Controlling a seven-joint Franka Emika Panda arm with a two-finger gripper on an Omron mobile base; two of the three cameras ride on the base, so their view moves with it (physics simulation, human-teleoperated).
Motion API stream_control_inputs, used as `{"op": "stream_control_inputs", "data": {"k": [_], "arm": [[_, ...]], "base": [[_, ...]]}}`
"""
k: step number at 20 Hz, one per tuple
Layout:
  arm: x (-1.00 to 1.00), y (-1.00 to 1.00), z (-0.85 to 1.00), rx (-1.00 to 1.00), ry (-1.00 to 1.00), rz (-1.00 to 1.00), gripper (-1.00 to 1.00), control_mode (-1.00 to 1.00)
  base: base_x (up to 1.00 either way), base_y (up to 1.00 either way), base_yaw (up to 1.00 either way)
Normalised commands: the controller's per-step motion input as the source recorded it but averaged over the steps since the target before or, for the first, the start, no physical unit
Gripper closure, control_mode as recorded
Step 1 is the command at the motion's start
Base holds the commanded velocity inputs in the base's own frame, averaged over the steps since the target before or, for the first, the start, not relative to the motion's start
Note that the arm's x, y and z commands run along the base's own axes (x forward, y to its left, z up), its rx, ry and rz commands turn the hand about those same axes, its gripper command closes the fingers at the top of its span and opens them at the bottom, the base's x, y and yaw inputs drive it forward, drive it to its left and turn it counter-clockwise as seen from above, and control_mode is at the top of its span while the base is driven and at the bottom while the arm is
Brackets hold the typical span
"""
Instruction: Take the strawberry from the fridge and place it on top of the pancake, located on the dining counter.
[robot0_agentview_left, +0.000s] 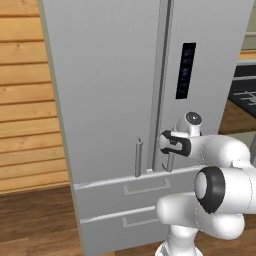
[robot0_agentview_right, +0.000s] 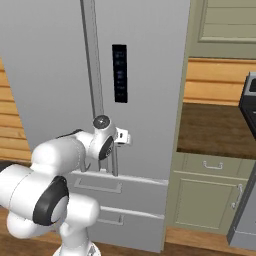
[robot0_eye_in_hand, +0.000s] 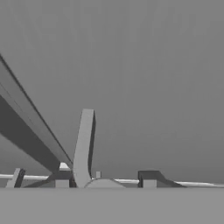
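The fridge (robot0_agentview_left: 115, 75) (robot0_agentview_right: 50, 75) stands tall and light grey, with both upper doors shut. The strawberry is hidden, and the pancake and the dining counter are out of view. My gripper (robot0_agentview_left: 167, 143) (robot0_agentview_right: 121, 136) (robot0_eye_in_hand: 105, 181) is at the upper end of the right door's bar handle (robot0_agentview_left: 170, 164) (robot0_agentview_right: 115, 162) (robot0_eye_in_hand: 83, 148). In the hand view the handle rises between my two fingertips, close to the left one, with a gap to the right one. The jaws stand apart around the bar without clamping it.
The left door's handle (robot0_agentview_left: 138, 157) is just beside, across the door seam (robot0_eye_in_hand: 26, 127). Two drawers (robot0_agentview_left: 145, 189) lie below the doors. A dark display panel (robot0_agentview_left: 185, 70) sits on the right door. A dark worktop over green cabinets (robot0_agentview_right: 215, 130) is right of the fridge, and a wooden wall (robot0_agentview_left: 25, 100) is to its left.
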Motion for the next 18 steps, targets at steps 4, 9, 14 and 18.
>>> {"op": "stream_control_inputs", "data": {"k": [4, 9, 14, 18], "arm": [[0.16, -0.01, -0.06, 0.00, -0.06, 0.00, 1.00, -1.00], [-0.20, -0.49, -0.12, 0.02, -0.06, 0.00, 1.00, -1.00], [-0.79, -0.98, 0.00, 0.05, -0.09, 0.00, 1.00, -1.00], [-1.00, -1.00, 0.00, 0.09, -0.03, 0.00, 1.00, -1.00]], "base": [[0.00, 0.00, 0.00], [0.00, 0.00, 0.00], [0.00, 0.00, 0.00], [0.00, 0.00, 0.00]]}}
